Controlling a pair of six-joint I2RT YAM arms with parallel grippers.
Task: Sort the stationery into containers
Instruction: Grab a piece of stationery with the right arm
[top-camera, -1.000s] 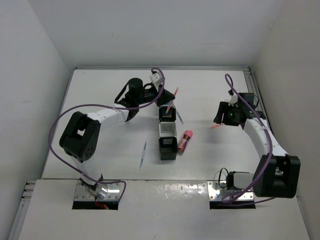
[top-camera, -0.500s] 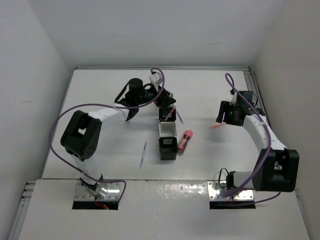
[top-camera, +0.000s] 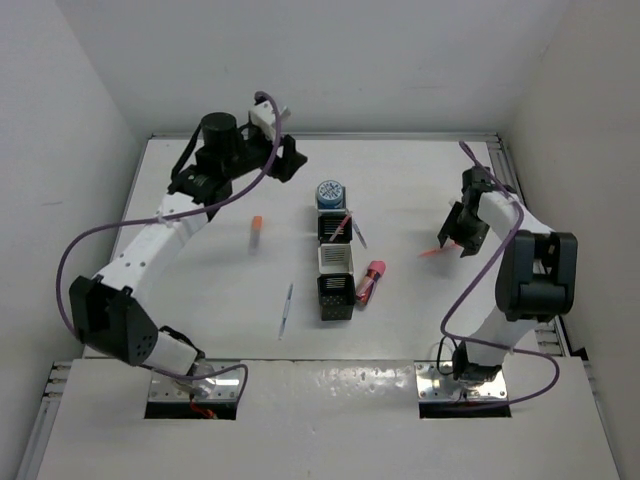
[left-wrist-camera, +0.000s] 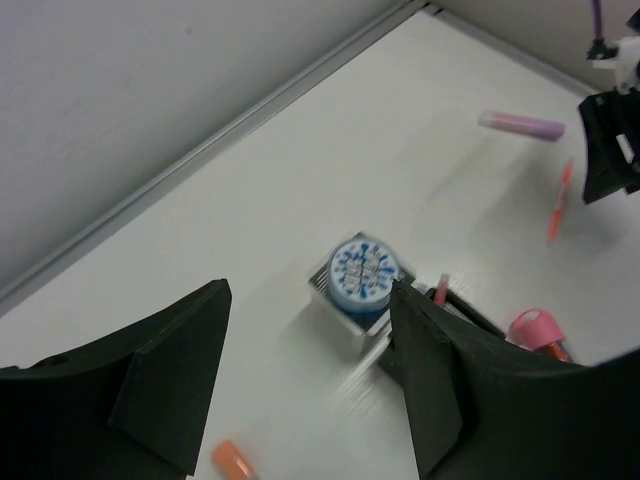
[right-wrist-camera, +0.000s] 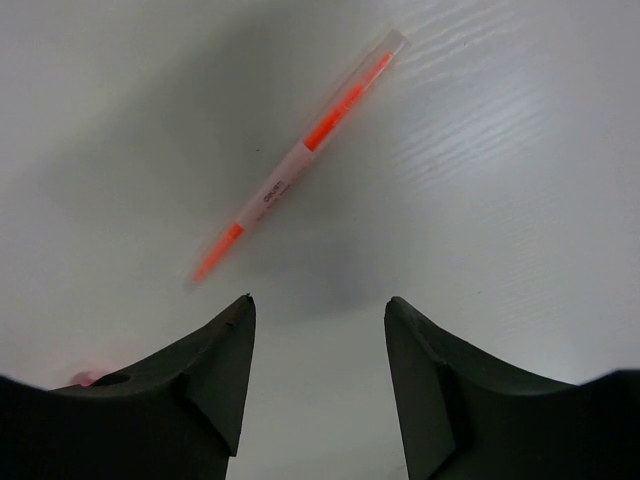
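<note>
We see our right gripper (right-wrist-camera: 318, 305) with its jaws spread and nothing between them. Just beyond its fingertips an orange pen (right-wrist-camera: 300, 170) lies flat on the white table (right-wrist-camera: 520, 200), touching neither finger. In the wrist view its long axis runs diagonally, narrow orange tip to the lower left, clear blunt end to the upper right. From above, the tip points toward the row of cups (top-camera: 336, 262).

Our left gripper (left-wrist-camera: 308, 290) is likewise spread and empty, hanging above the table's far side, left of the row. Below it a blue-and-white roll (left-wrist-camera: 362, 273) sits round face up in the row's farthest cup.

Right of the near cups lies a pink marker (top-camera: 372, 280), its axis roughly along the row, cap at the far end. Left of the row, a grey pen (top-camera: 286, 310) and a white stick (top-camera: 255, 233) both lie near-to-far, the stick's orange cap at its far end.
</note>
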